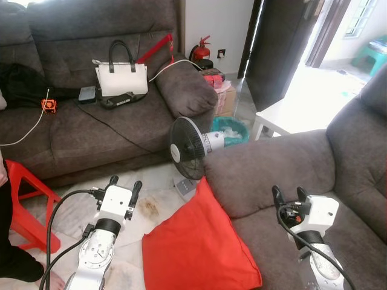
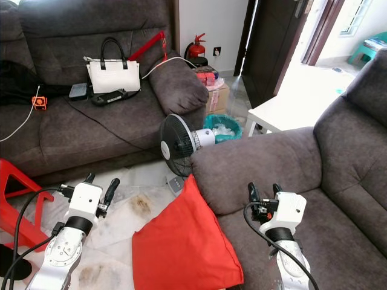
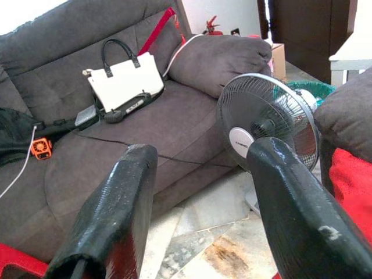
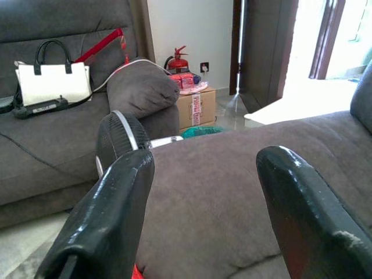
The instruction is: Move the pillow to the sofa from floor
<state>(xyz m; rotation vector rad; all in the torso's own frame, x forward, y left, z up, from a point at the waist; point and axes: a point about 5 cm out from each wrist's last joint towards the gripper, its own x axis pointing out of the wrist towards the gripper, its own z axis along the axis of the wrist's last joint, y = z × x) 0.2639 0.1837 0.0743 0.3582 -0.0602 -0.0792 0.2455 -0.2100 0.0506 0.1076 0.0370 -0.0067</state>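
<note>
1. Pale marble floor (image 1: 154, 181) runs between two dark grey sofas, with sunlight coming through an open door behind.
2. On that floor the red pillow (image 1: 196, 244) stands tilted, its upper corner leaning against the armrest of the near sofa (image 1: 266, 172).
3. Just behind the pillow, a black standing fan (image 1: 186, 148) sits close to the same armrest.
4. Hovering over the floor beside the pillow, the left gripper (image 1: 123, 186) has its fingers spread wide and holds nothing.
5. Above the near sofa's seat, the right gripper (image 1: 288, 196) is likewise parted and empty.
6. Farther off, the far sofa (image 1: 91, 127) carries a white handbag (image 1: 121, 77) and trailing cables; a red stool (image 1: 27, 202) stands at the robot's left.
7. The step in hand looks like the approach: bring the left gripper across to the pillow's near edge, pinch a firm fold of fabric, and lift clear of the fan before swinging onto the seat.
</note>
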